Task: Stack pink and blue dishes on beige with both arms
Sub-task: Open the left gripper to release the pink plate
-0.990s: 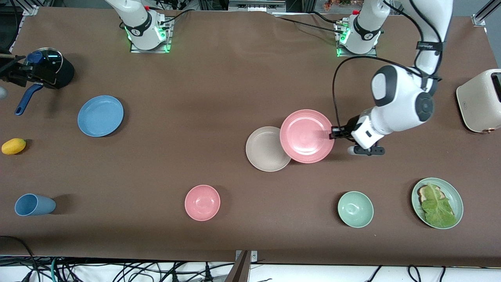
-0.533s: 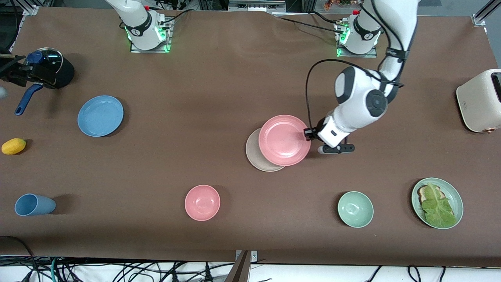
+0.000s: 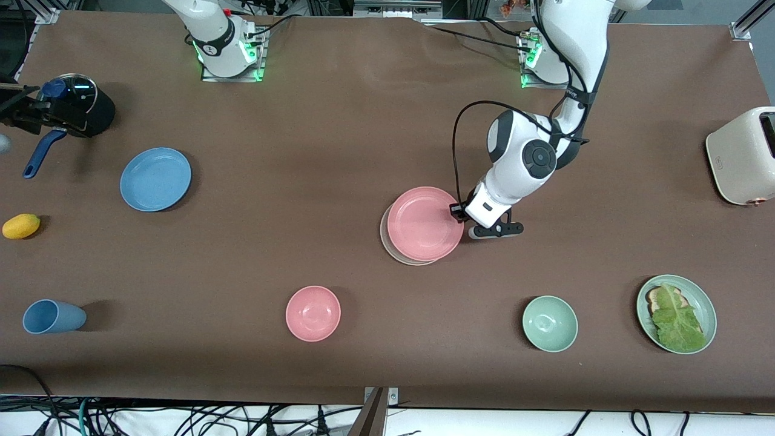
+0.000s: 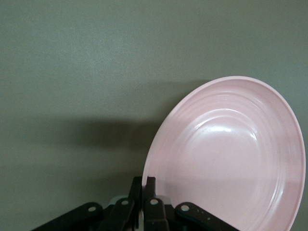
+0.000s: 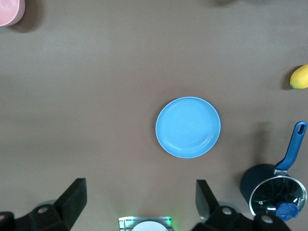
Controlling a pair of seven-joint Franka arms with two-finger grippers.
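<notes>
One rigid, light pink plate point(image 3: 422, 224), rim-pinched in my left tool point(image 3: 458, 211), hovers over beige plate point(image 3: 393, 249); my right tool point(image 5: 139, 202) waits, spread, above blue plate point(image 5: 188, 127).

Bare brown tabletop point(image 3: 339, 151) fills the frame's centre, open between the round matte blue plate point(image 3: 155, 179) at middle-left and the round matte pink plate point(image 3: 425, 223) right of centre. There the white left arm point(image 3: 521, 163) blocks the upper-right approach.
</notes>
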